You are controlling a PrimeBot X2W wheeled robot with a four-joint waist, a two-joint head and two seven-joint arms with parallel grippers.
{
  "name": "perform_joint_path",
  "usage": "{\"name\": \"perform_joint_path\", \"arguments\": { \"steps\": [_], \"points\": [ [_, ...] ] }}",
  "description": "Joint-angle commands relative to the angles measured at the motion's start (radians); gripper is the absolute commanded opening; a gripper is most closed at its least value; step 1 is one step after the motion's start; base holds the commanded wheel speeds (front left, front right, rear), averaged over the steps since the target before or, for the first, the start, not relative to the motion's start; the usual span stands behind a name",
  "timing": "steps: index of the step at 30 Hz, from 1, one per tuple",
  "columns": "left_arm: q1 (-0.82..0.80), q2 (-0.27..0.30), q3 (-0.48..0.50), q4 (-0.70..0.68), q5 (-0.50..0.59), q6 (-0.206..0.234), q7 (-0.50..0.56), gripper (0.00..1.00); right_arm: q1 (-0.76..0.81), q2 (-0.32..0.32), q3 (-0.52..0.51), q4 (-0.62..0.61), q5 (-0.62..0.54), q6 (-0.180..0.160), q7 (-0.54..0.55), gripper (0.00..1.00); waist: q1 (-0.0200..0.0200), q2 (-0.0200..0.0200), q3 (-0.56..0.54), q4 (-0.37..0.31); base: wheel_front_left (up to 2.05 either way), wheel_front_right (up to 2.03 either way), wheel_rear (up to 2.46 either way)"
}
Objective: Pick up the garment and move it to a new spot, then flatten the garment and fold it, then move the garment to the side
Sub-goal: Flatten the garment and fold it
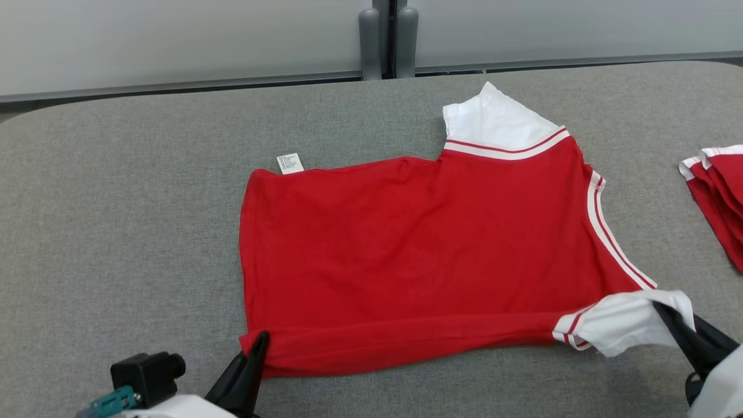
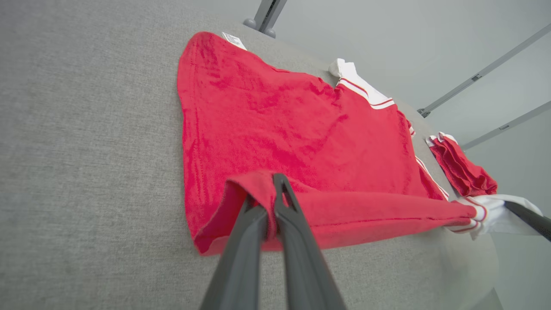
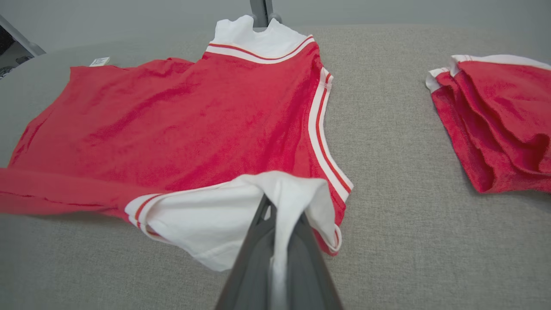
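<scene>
The garment (image 1: 418, 244) is a red shirt with white sleeves and red-and-white striped trim, spread across the grey padded table (image 1: 116, 203). Its near edge is lifted and rolled slightly over. My left gripper (image 1: 259, 342) is shut on the near left hem corner, seen close in the left wrist view (image 2: 273, 193) with red cloth pinched between the fingers. My right gripper (image 1: 667, 316) is shut on the near white sleeve (image 3: 224, 215), the cloth pinched between its dark fingers (image 3: 275, 215). The far sleeve (image 1: 493, 122) lies flat, and a white care label (image 1: 289, 163) sticks out at the far left corner.
A second red garment (image 1: 720, 191), folded, lies at the table's right edge, also in the right wrist view (image 3: 499, 120). Grey posts (image 1: 388, 40) stand behind the table's far edge against a pale wall. Bare table surface lies to the left of the shirt.
</scene>
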Motion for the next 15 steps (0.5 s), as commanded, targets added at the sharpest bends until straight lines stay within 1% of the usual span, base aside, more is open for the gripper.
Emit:
{"name": "perform_joint_path", "arguments": {
  "steps": [1,4,8,12,13,14,15],
  "points": [
    [-0.054,0.008,-0.005,0.016,0.008,-0.002,0.024,0.0,-0.062,-0.02,0.017,-0.002,0.008,0.0,0.041,0.0,0.0,0.0,0.025,0.004,0.0,0.0,0.0],
    [-0.139,0.0,-0.014,0.048,0.001,-0.013,0.064,0.0,-0.152,-0.048,0.043,0.016,0.013,0.0,0.101,0.0,0.0,0.0,0.054,0.015,0.0,0.0,0.0],
    [-0.254,-0.005,-0.032,0.134,0.004,-0.037,0.117,0.0,-0.265,-0.076,0.079,0.071,0.011,0.0,0.154,0.0,0.0,0.0,0.082,0.034,0.0,0.0,0.0],
    [-0.323,-0.013,-0.042,0.203,-0.003,-0.046,0.152,0.0,-0.34,-0.08,0.121,0.125,0.017,0.0,0.182,0.0,0.0,0.0,0.097,0.042,0.0,0.0,0.0],
    [-0.342,-0.013,-0.043,0.228,0.001,-0.049,0.159,0.0,-0.366,-0.079,0.134,0.144,0.02,0.0,0.189,0.25,0.0,0.0,0.1,0.043,0.0,0.0,0.0],
    [-0.355,-0.012,-0.047,0.253,0.004,-0.052,0.166,0.0,-0.392,-0.083,0.148,0.16,0.015,0.0,0.19,0.91,0.0,0.0,0.103,0.044,0.0,0.0,0.0],
    [-0.37,-0.015,-0.049,0.273,0.006,-0.055,0.167,0.2,-0.416,-0.083,0.158,0.18,0.009,0.0,0.191,1.0,0.0,0.0,0.105,0.044,0.0,0.0,0.0]
  ]
}}
